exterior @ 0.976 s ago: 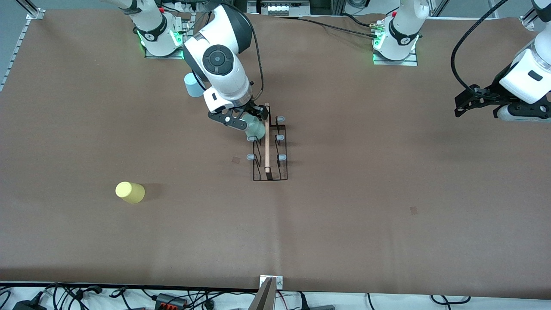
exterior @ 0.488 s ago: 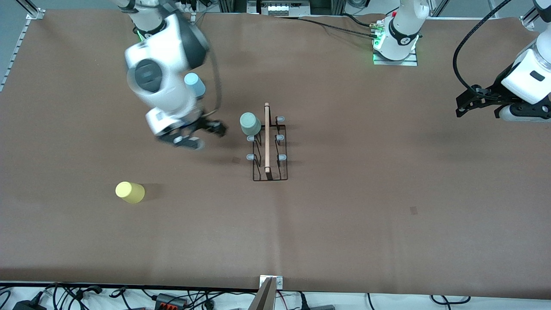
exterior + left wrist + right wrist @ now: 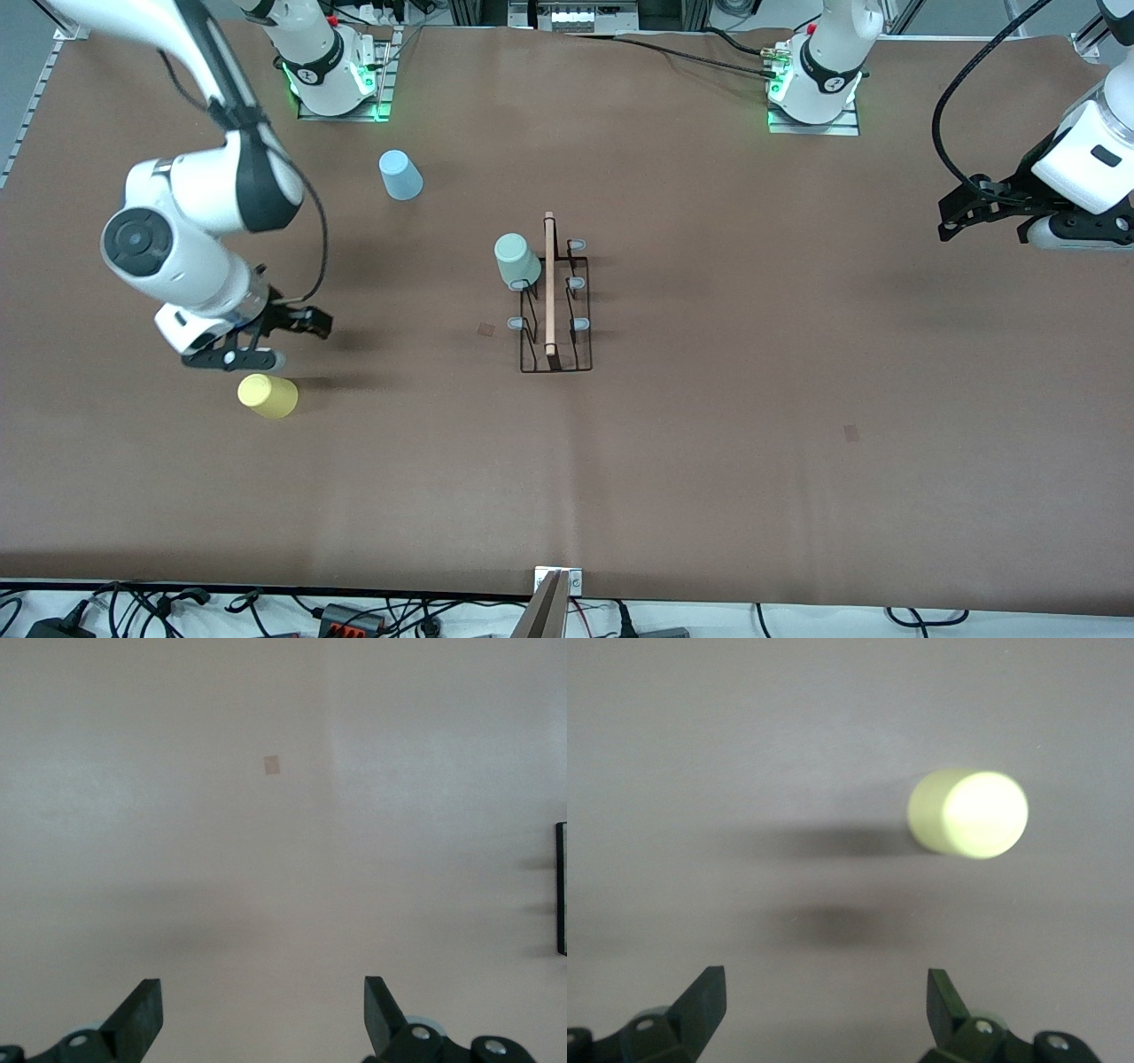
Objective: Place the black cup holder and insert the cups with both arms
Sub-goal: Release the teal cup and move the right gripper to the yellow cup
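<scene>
The black cup holder (image 3: 555, 306) stands mid-table, its wooden rod handle (image 3: 549, 283) on top. A pale green cup (image 3: 516, 260) sits upside down on the peg farthest from the front camera, on the right arm's side. The yellow cup (image 3: 267, 395) (image 3: 970, 813) lies on the table toward the right arm's end. My right gripper (image 3: 273, 340) (image 3: 824, 999) hovers open and empty just beside it. The light blue cup (image 3: 400, 175) stands near the right arm's base. My left gripper (image 3: 948, 220) (image 3: 263, 1010) waits open and empty over the left arm's end of the table.
Several pale-tipped pegs (image 3: 576, 283) on the holder are bare. Small dark patches (image 3: 485, 329) (image 3: 851, 432) mark the brown table cover. A camera mount (image 3: 554, 598) and cables (image 3: 354, 616) lie along the table's front edge.
My right gripper let go of the green cup on its peg, then swung away from the holder to just beside the yellow cup. The left arm stayed put.
</scene>
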